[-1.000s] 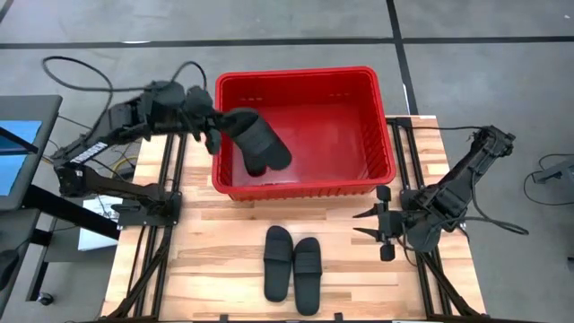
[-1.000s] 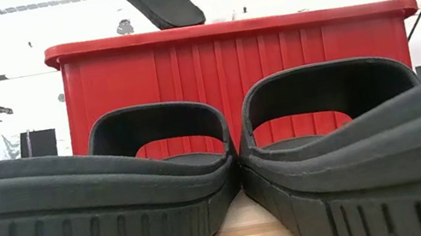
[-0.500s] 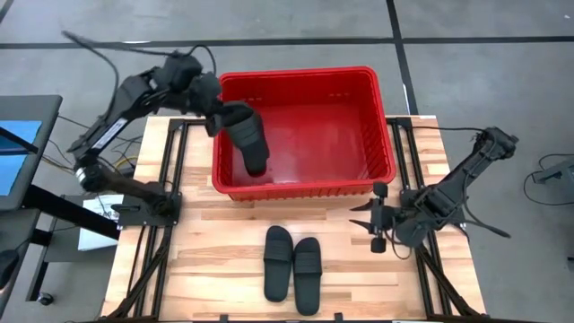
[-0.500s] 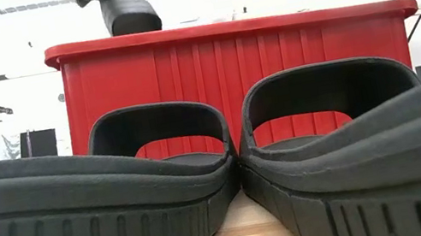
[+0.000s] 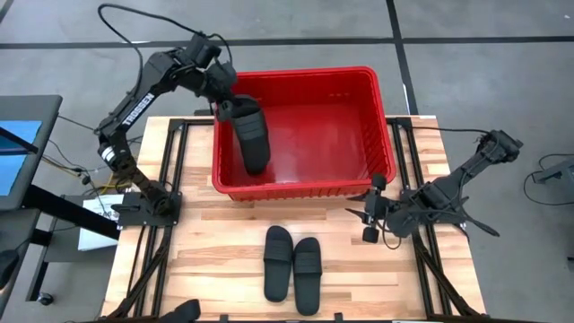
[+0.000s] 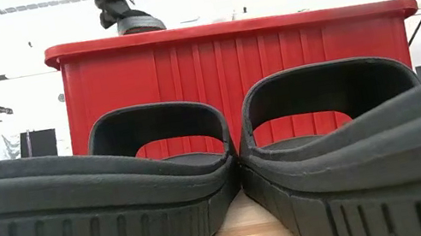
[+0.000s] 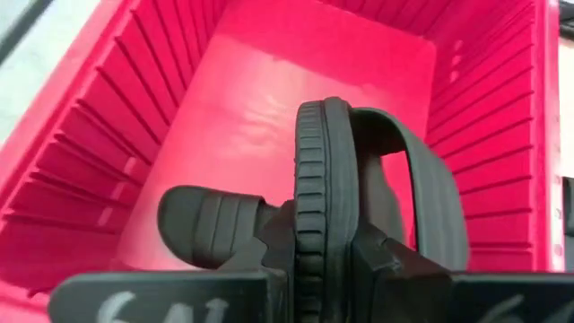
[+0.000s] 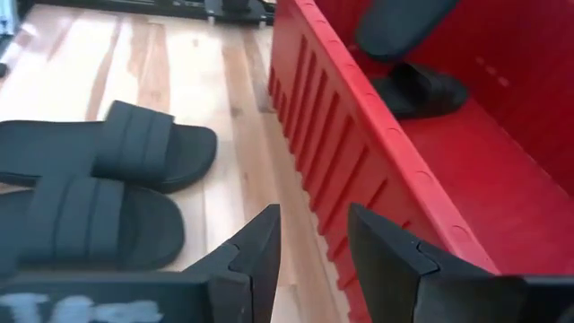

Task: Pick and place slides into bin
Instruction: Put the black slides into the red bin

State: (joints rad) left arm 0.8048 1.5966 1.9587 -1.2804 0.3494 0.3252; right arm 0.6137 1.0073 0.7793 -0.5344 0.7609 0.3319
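Bin point(image 5: 381, 135): at the table's point(image 5: 206, 260) back edge.
Pair of slides point(image 5: 292, 262): side by side, touching, on the table before the bin.
Held slide point(image 5: 252, 135): over the bin's left part.
Fourth slide point(image 8: 421, 88): inside the bin.

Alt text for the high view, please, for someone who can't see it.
The left gripper holds a black slide over the left side of the red bin. Two more slides lie side by side on the wooden table in front of the bin, and the right gripper waits open beside the bin's front right corner.

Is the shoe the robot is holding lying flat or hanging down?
Hanging down. The left gripper clamps one end of the slide, and its other end points down inside the red bin, above another slide.
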